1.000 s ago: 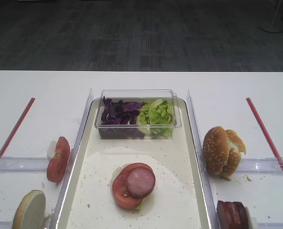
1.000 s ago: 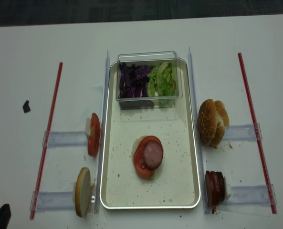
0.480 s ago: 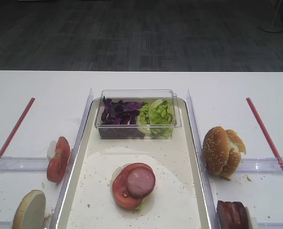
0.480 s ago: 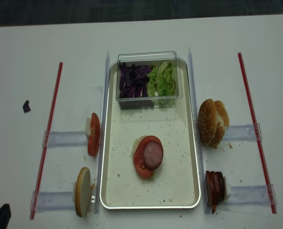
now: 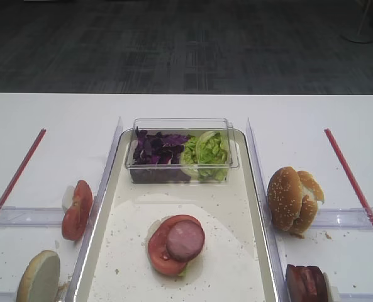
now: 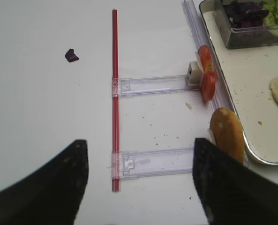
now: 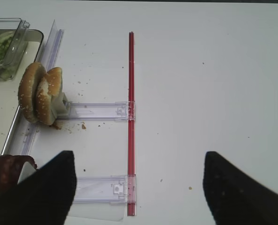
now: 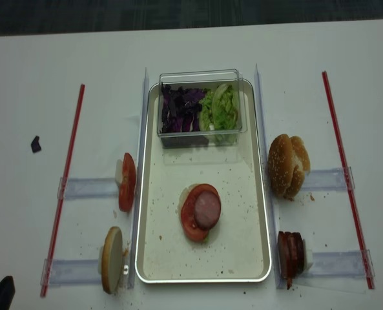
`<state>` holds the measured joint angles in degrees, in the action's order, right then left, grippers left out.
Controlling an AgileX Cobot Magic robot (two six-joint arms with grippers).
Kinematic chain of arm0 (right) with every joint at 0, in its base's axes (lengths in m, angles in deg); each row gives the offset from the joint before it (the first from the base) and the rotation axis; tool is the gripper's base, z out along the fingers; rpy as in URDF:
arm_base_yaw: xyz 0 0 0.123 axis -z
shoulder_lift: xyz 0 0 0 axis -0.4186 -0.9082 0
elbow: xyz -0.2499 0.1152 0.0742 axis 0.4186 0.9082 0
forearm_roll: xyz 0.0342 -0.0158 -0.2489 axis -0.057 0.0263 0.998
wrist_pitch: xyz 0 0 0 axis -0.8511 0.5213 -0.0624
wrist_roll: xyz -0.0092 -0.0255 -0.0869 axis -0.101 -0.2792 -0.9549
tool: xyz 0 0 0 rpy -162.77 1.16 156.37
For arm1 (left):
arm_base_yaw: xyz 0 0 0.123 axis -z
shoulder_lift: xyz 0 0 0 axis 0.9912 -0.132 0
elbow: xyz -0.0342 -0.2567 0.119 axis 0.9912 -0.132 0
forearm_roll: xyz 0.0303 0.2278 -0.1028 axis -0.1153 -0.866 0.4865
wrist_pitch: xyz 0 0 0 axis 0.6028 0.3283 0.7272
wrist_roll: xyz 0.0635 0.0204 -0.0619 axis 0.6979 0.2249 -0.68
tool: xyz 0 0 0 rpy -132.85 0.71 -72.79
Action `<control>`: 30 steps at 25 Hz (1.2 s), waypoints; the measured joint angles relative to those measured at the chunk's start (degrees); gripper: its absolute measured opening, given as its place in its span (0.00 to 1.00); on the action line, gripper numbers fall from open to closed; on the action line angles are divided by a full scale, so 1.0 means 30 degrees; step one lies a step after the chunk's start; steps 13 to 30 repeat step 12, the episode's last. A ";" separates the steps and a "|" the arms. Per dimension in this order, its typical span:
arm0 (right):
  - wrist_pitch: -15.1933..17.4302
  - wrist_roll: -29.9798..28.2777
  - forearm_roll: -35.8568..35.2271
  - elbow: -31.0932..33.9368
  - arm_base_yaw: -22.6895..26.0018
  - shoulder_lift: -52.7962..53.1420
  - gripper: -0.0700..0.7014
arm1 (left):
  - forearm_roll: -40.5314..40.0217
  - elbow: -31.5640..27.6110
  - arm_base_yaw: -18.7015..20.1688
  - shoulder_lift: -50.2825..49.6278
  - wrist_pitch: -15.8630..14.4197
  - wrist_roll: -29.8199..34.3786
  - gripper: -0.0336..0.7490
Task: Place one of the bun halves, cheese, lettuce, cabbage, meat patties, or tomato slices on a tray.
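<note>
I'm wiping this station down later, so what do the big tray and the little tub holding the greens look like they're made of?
The tray looks like metal: a rolled grey rim with a dull sheen around a cream, crumb-speckled floor, possibly a coating or liner. The tub looks like clear rigid plastic: the cabbage and lettuce show through its glossy walls.

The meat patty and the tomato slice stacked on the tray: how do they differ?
The meat patty is dull pinkish-brown; the tomato slice is glossy red. The patty is smaller and lies on top; the tomato slice lies beneath, showing around its left side. Both are round, flat, on the tray.
</note>
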<state>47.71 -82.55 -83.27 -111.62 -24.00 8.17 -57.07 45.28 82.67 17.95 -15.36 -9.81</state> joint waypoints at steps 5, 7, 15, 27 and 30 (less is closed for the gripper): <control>0.0000 0.0000 0.0000 0.0000 0.0000 0.0000 0.84 | 0.0000 0.0000 0.0000 0.0000 0.0000 0.0000 0.60; 0.0000 0.0000 0.0000 0.0000 0.0000 0.0000 0.84 | 0.0000 0.0000 0.0000 0.0000 0.0000 0.0000 0.60; 0.0000 0.0000 0.0000 0.0000 0.0000 0.0000 0.84 | 0.0000 0.0000 0.0000 0.0000 0.0000 0.0000 0.60; 0.0000 0.0000 0.0000 0.0000 0.0000 0.0000 0.84 | 0.0000 0.0000 0.0000 0.0000 0.0000 0.0000 0.60; 0.0000 0.0000 0.0000 0.0000 0.0000 0.0000 0.84 | 0.0000 0.0000 0.0000 0.0000 0.0000 0.0000 0.60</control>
